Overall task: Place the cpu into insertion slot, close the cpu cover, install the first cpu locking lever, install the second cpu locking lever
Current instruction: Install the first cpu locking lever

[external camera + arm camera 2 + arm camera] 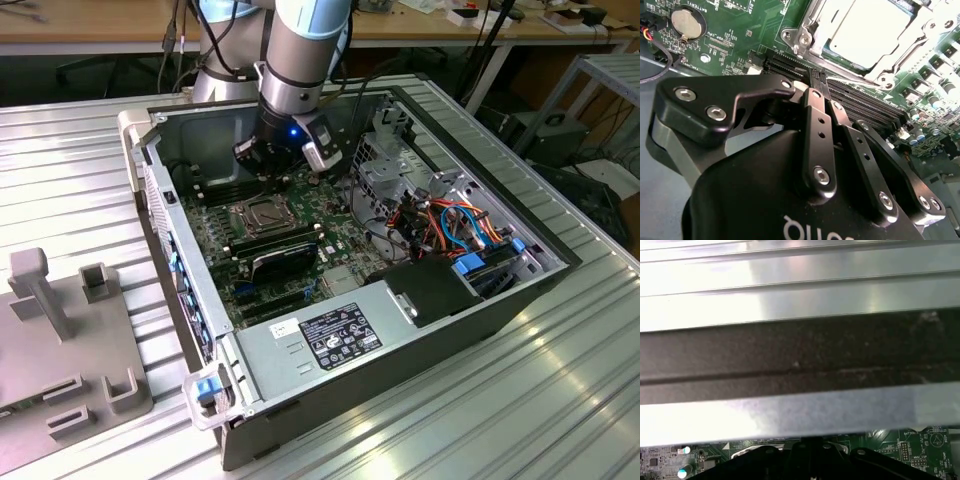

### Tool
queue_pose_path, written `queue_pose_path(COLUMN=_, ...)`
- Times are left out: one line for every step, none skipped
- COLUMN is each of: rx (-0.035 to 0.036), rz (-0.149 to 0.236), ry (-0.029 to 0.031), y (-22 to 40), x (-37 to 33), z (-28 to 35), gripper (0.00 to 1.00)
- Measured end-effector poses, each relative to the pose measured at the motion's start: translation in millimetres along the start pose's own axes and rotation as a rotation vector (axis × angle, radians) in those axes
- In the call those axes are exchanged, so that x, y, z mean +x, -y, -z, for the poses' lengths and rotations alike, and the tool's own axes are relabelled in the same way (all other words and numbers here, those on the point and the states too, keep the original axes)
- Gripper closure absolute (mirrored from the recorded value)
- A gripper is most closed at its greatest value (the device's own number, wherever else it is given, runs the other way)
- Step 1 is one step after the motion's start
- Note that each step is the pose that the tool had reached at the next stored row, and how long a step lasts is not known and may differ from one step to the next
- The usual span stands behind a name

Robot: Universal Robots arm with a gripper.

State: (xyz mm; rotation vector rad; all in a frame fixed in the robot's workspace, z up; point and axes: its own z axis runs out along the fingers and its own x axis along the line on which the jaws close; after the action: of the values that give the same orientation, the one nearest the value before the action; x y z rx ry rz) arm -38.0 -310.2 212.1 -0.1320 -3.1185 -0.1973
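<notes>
1. Broadly, an open computer case (300, 330) lies on a ribbed metal table (560, 400), and the arm (305, 50) reaches down into it near its far wall; a grey fixture plate (60, 350) sits on the table at the exterior view's left, well apart from the claw.
2. Inside, the green motherboard (225, 240) spreads beneath the claw, with a silver-grey power supply (340, 335) on the near side and a tangle of coloured cables (460, 225) toward the exterior view's right.
3. Long black memory slots (860, 102) run between the claw's fingertips and the insertion slot (812, 37), and a round coin battery (686, 21) lies off to one side.
4. The cpu (867, 30) sits flat in the insertion slot just beyond the memory slots, its pale metal top showing through the window of the cpu cover (900, 60), which lies down over it.
5. The gripper (821, 82) points down at the board, its black fingers (817, 125) drawn together with nothing between them, the tips hovering over the memory slots close to the socket's edge.
6. In the first wrist view the case wall (800, 355) crosses close in front of the camera.
</notes>
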Motion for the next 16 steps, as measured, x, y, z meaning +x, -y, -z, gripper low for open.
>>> queue_pose_path(rx=-0.0002, rz=0.0, ry=0.0, y=0.1, x=0.0, z=-0.2, gripper=0.89)
queue_pose_path(rx=-0.0002, rz=0.0, ry=-0.0001, y=0.1, x=0.0, z=-0.5, gripper=0.89)
queue_pose_path(rx=0.0, rz=0.0, ry=-0.0001, y=0.1, x=0.0, z=-0.5, gripper=0.89)
queue_pose_path(rx=-0.0002, rz=0.0, ry=0.0, y=0.1, x=0.0, z=-0.6, gripper=0.89)
queue_pose_path(rx=-0.0002, rz=0.0, ry=0.0, y=0.1, x=0.0, z=-0.6, gripper=0.89)
queue_pose_path(rx=-0.0002, rz=0.0, ry=0.0, y=0.1, x=0.0, z=-0.6, gripper=0.89)
queue_pose_path(rx=-0.0002, rz=0.0, ry=0.0, y=0.1, x=0.0, z=-0.6, gripper=0.89)
queue_pose_path(rx=-0.0002, rz=0.0, ry=0.0, y=0.4, x=0.0, z=-0.6, gripper=0.89)
queue_pose_path(rx=-0.0002, rz=0.0, ry=0.0, y=0.5, x=0.0, z=-0.6, gripper=0.89)
queue_pose_path(rx=-0.0001, rz=0.0, ry=0.0, y=0.7, x=0.0, z=-0.9, gripper=0.89)
queue_pose_path(rx=-0.0001, rz=0.0, ry=-0.0001, y=0.7, x=0.0, z=-1.0, gripper=0.89)
queue_pose_path(rx=-0.0003, rz=0.0, ry=0.0, y=0.7, x=0.0, z=-1.3, gripper=0.89)
queue_pose_path(rx=-0.0001, rz=0.0, ry=0.0, y=0.7, x=0.0, z=-1.5, gripper=0.89)
queue_pose_path(rx=-0.0001, rz=0.0, ry=-0.0001, y=0.7, x=0.0, z=-1.6, gripper=0.89)
queue_pose_path(rx=0.0, rz=0.0, ry=0.0003, y=0.7, x=-0.1, z=-1.7, gripper=0.89)
queue_pose_path(rx=-0.0002, rz=0.0, ry=0.0006, y=0.7, x=-0.1, z=-1.9, gripper=0.89)
